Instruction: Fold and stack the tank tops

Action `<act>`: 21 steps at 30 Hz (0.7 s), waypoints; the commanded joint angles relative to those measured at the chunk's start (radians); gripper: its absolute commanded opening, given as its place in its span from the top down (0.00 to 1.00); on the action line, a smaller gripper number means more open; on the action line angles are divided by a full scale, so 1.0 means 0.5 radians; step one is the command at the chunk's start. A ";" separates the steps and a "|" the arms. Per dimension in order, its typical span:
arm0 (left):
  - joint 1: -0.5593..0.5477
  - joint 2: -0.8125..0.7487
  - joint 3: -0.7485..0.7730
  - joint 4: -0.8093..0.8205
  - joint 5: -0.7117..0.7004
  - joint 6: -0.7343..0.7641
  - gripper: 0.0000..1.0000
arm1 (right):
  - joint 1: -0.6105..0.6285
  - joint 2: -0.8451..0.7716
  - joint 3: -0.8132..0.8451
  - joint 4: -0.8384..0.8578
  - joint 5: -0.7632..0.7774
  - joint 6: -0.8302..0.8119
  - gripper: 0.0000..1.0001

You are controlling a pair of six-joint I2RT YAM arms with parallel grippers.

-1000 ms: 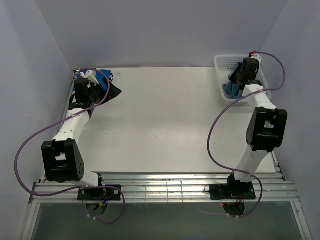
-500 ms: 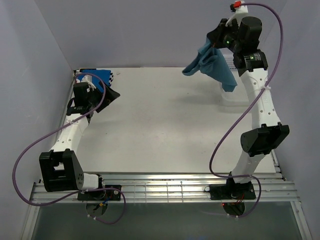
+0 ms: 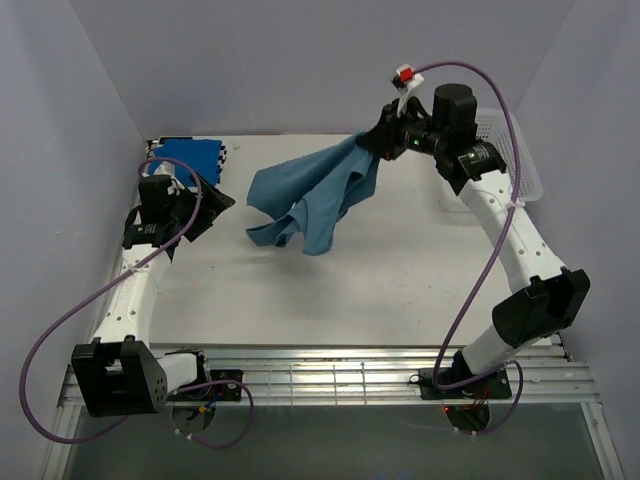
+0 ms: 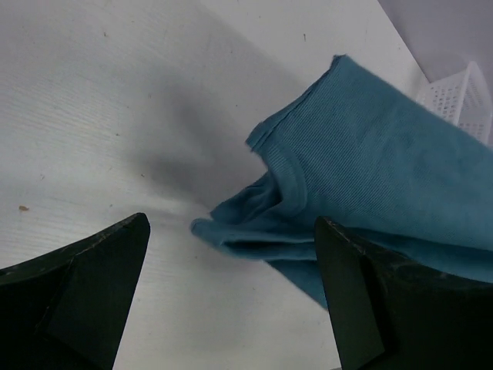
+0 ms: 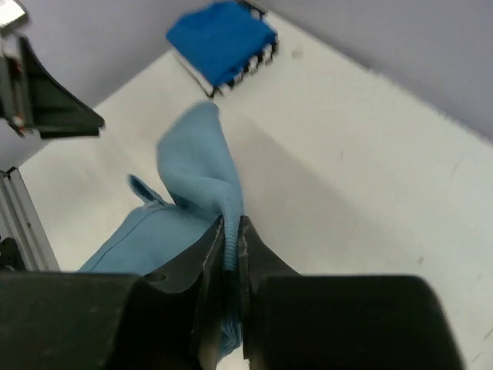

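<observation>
The teal tank top (image 3: 310, 200) hangs over the middle of the table, well left of the white basket (image 3: 522, 165). Its upper edge is pinched in the tightly closed right gripper (image 5: 231, 239), and its lower folds dangle near the table (image 3: 380, 290). Far left of the basket, the folded blue tank top (image 3: 188, 157) lies on the striped tank top (image 5: 248, 63). Beside them the left gripper (image 4: 231, 231) hovers, spread wide. Open white tabletop lies between basket and stack, and pale walls close three sides.
</observation>
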 commanded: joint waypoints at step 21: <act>-0.379 -0.149 -0.631 -0.499 -0.099 -0.294 0.02 | 0.051 -1.051 -2.168 -0.143 0.678 0.620 0.10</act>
